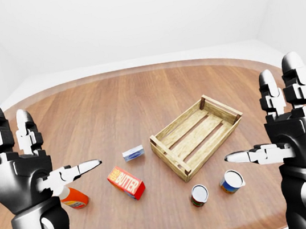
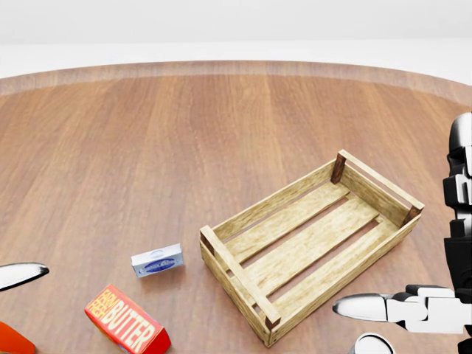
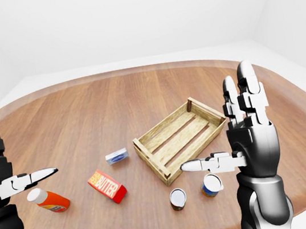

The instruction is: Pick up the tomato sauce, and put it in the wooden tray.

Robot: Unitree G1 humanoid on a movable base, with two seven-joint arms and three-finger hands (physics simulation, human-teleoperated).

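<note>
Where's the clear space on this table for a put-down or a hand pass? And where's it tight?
Free: the wide bare table above the wooden tray in the right-eye view, and the tray's own floor. Crowded: the lower strip, where the orange bottle, butter box, small blue pack and two cans sit, cans close below the tray.

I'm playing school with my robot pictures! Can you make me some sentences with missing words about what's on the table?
1. The wooden tray has ____ inside it.
2. The butter box lies between the tray and the orange ____.
3. Near the tray stand ____ cans, the red one and the blue one.
4. Both the left robot hand and the right robot hand are ____.

Missing words: nothing; bottle; two; open
</note>
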